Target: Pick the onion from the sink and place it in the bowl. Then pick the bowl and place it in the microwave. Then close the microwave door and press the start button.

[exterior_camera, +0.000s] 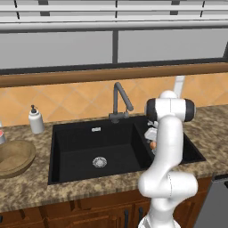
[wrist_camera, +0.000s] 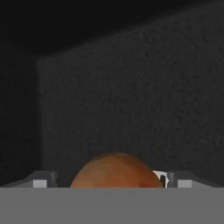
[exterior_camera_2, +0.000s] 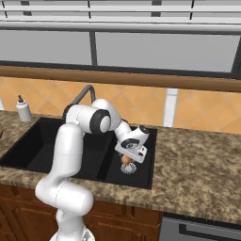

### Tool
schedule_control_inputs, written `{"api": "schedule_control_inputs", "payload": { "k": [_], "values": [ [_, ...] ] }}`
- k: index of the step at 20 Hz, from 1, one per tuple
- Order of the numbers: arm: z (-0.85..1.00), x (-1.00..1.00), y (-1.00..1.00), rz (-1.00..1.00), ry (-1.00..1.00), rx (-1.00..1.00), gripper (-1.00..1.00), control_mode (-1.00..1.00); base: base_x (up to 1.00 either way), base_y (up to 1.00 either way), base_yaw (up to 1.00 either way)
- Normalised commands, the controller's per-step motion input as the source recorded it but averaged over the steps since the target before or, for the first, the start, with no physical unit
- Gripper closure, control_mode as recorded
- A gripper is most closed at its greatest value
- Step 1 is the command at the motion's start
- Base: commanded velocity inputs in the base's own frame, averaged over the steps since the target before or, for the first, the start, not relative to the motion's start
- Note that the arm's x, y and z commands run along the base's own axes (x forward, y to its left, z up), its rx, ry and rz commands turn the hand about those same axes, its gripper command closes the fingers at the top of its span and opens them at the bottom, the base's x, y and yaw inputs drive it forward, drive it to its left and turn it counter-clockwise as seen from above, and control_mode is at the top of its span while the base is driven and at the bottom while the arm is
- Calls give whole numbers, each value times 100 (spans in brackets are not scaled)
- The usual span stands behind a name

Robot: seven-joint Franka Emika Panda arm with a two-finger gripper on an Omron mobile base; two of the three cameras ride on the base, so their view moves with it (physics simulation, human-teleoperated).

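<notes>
Onion [wrist_camera: 114, 170] sits closest to the hand camera, a reddish-tan dome low in that view, between the two finger tips; black basin wall behind it. Jaws stand wide apart, one tip on each side of the onion. Cannot tell whether either tip touches it; no grip visible.

Right base view: gripper [exterior_camera_2: 126, 162] reaches down into the narrower right basin of the sink [exterior_camera_2: 33, 141], with the onion [exterior_camera_2: 125, 159] right at its tips, just above the silver drain [exterior_camera_2: 128, 168]. Arm bends from the near counter edge over the sink to get there.

Left base view: onion [exterior_camera: 153, 144] peeks out as a small orange spot beside the white forearm, in the right basin. Wide left basin holds a second drain [exterior_camera: 99, 162]. Grey gooseneck tap [exterior_camera: 120, 101] stands at the far rim, between the basins.

Bowl [exterior_camera: 14, 157], brown wood, rests on the speckled counter [exterior_camera: 213, 129] at far left, well apart from the onion. White soap bottle [exterior_camera: 35, 119] stands on the counter beyond the bowl, near the sink's far left corner. Orange tile backsplash [exterior_camera: 67, 100] runs behind, with a window above it.
</notes>
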Motion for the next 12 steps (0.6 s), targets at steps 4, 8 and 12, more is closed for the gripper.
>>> {"api": "schedule_control_inputs", "payload": {
  "k": [4, 8, 12],
  "values": [
    [-7, 0, 21, 0, 0, 0, -100, -100, 0, 0, 0],
    [-13, 0, 15, 0, 0, 0, -100, -100, 0, 0, 0],
    [-29, -13, 10, 0, 1, 0, -100, -100, 0, 0, 0]
  ]
}}
